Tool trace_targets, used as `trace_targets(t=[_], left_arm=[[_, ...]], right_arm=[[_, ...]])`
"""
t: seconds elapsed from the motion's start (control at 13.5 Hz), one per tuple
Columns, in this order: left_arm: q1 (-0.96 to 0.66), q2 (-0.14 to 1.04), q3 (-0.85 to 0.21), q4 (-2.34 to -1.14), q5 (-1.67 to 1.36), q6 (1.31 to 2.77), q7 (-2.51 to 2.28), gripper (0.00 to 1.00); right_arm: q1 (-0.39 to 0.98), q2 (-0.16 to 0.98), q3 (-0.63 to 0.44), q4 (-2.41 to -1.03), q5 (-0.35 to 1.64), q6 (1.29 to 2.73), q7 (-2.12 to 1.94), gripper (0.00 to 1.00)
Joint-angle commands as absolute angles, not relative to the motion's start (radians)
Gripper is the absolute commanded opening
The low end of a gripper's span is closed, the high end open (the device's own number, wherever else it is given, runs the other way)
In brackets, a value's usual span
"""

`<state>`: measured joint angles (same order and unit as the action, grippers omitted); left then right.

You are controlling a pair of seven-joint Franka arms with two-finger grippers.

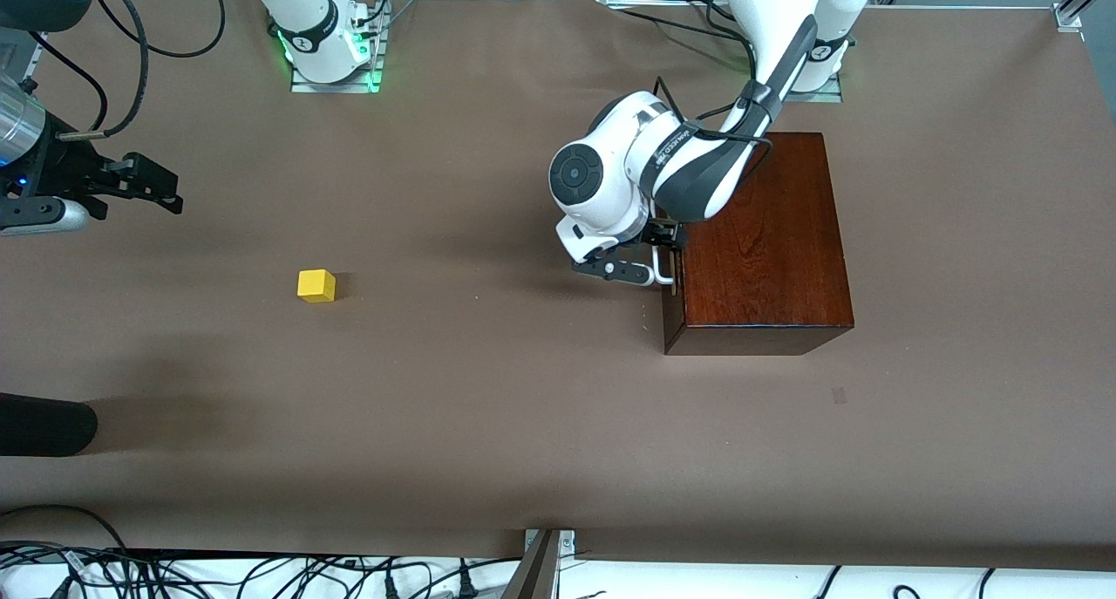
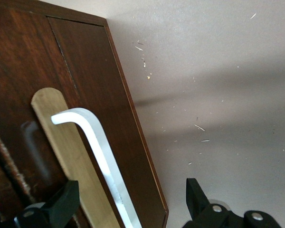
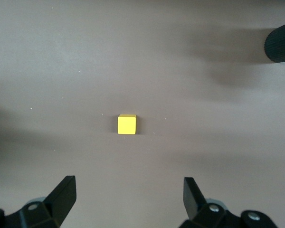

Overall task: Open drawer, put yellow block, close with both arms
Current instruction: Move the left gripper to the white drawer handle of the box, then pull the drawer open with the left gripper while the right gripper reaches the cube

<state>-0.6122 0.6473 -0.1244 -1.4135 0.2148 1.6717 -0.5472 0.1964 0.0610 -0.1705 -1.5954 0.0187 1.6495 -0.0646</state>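
1. At the drawer (image 1: 671,289) front of the wooden box (image 1: 763,241), toward the left arm's end of the surface (image 1: 523,407), the left claw (image 2: 133,204) stood spread apart around the white handle (image 2: 97,142), not clamped on it.
2. The drawer was shut.
3. The yellow block (image 1: 316,285) lay toward the right arm's end, well apart from the box.
4. The right claw (image 1: 144,185) hung near that end's edge, spread apart, the block below and between its fingers (image 3: 61,194) in its wrist view.

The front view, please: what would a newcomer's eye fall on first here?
Probably the glossy wooden box toward the left arm's end of the table, with the left gripper open around the drawer's white handle. Next, the yellow block lying alone on the brown table toward the right arm's end, where the right gripper hangs open above the table.
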Motion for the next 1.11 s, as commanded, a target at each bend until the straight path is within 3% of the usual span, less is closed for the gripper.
trace_targets(t=[0.0, 0.37, 0.59, 1.03], left_arm=[[-0.624, 0.667, -0.115, -1.422, 0.241, 1.681, -0.560, 1.00], [-0.669, 0.704, -0.115, -1.424, 0.241, 1.732, -0.653, 1.00], [-0.689, 0.725, -0.115, -1.424, 0.241, 1.767, -0.699, 1.00], [-0.751, 0.755, -0.117, -1.410, 0.216, 1.923, -0.833, 1.00]], right_arm=[[0.192, 0.075, -0.169, -1.578, 0.020, 1.644, -0.086, 1.00], [0.222, 0.181, -0.164, -1.578, -0.083, 1.644, -0.104, 1.00], [0.222, 0.216, -0.166, -1.603, 0.015, 1.667, -0.135, 1.00], [0.219, 0.175, -0.169, -1.851, 0.078, 1.920, -0.120, 1.00]])
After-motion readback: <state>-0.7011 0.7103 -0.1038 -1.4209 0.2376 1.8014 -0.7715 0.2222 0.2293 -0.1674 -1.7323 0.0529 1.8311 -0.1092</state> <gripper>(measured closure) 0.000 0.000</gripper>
